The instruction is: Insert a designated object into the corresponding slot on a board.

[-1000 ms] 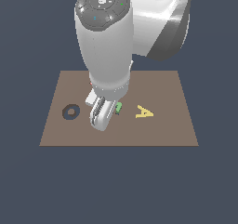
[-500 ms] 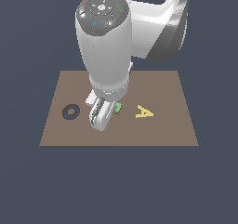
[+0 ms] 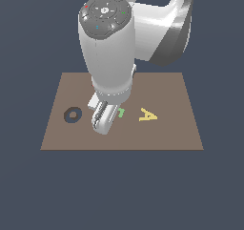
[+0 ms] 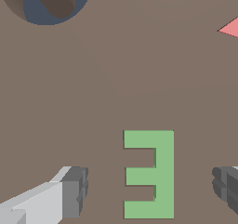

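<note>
The green E-shaped block (image 4: 149, 174) lies flat on the brown board (image 4: 116, 79), between the gripper's (image 4: 151, 193) parted fingers. It looks light, rigid and thin; I'd pinch across its straight spine.

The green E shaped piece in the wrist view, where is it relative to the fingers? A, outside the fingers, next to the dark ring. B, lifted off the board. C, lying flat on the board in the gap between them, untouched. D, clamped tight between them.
C: the green E piece lies flat on the brown board, with one of the fingers well clear on each side.
</note>
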Robot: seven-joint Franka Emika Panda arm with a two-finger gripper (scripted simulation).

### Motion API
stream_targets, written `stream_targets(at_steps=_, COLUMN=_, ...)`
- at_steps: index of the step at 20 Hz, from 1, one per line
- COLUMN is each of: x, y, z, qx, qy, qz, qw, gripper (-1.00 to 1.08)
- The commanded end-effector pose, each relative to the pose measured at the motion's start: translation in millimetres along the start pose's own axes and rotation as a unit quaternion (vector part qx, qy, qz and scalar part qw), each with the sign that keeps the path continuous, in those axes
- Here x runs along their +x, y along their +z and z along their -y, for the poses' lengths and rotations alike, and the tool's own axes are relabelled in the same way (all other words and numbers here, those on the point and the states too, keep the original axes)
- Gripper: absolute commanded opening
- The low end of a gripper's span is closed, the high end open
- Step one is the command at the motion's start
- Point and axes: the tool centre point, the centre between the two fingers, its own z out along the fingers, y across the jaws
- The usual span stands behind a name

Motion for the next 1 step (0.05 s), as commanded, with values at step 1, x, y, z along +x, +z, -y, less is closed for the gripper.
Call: stream_targets(at_steps=1, x=0.0, y=0.0, z=0.0, qx=0.0, qy=0.0, qz=0.0, qw=1.0, gripper=1.0)
